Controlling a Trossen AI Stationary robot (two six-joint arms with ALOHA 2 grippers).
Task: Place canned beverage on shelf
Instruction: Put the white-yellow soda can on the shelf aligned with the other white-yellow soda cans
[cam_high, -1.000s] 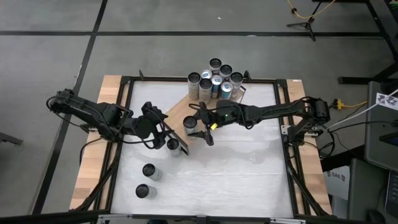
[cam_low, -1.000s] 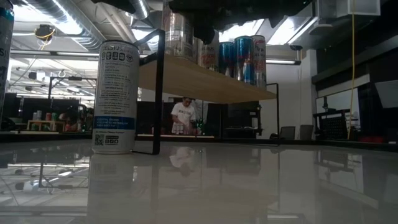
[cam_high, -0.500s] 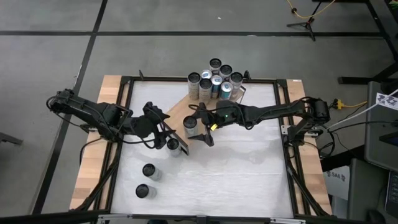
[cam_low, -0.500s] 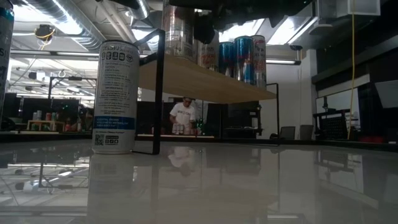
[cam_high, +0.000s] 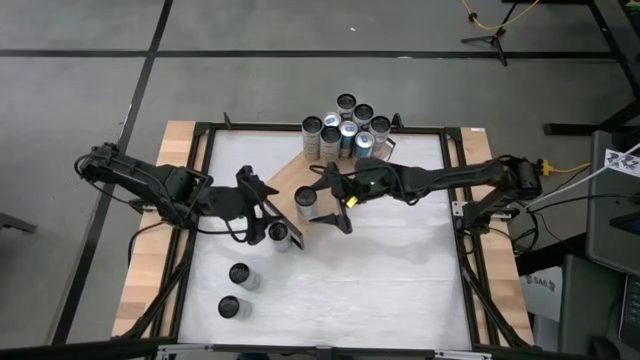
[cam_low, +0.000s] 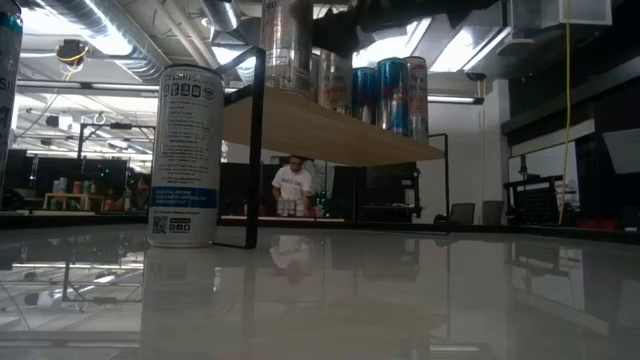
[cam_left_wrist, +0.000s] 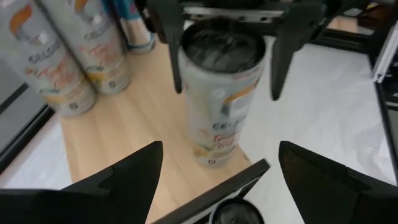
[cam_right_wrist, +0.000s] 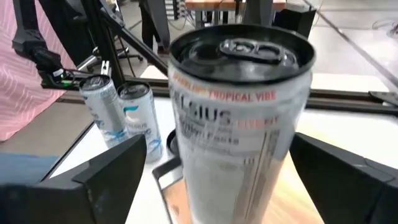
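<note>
The wooden shelf (cam_high: 285, 185) runs slantwise from the table's middle to its far edge, where several cans (cam_high: 345, 128) stand on it. A silver can (cam_high: 305, 200) stands upright on its base near the shelf's near end (cam_left_wrist: 143, 143). My right gripper (cam_high: 325, 200) is open, and its fingers (cam_right_wrist: 106, 180) stand on either side of this can, apart from it. My left gripper (cam_high: 268, 210) hovers open just left of the shelf's near end with nothing between its fingers.
Three more cans stand on the white table: one (cam_high: 280, 235) right by the shelf's near end, two (cam_high: 240, 275) (cam_high: 228, 307) toward the near left. The low view shows one tall can (cam_low: 185, 155) beside the shelf's black frame leg (cam_low: 255, 150).
My right gripper has opened and let go of the silver can, which stays upright on the shelf. The gripper has drawn back a little toward the table's right edge.
</note>
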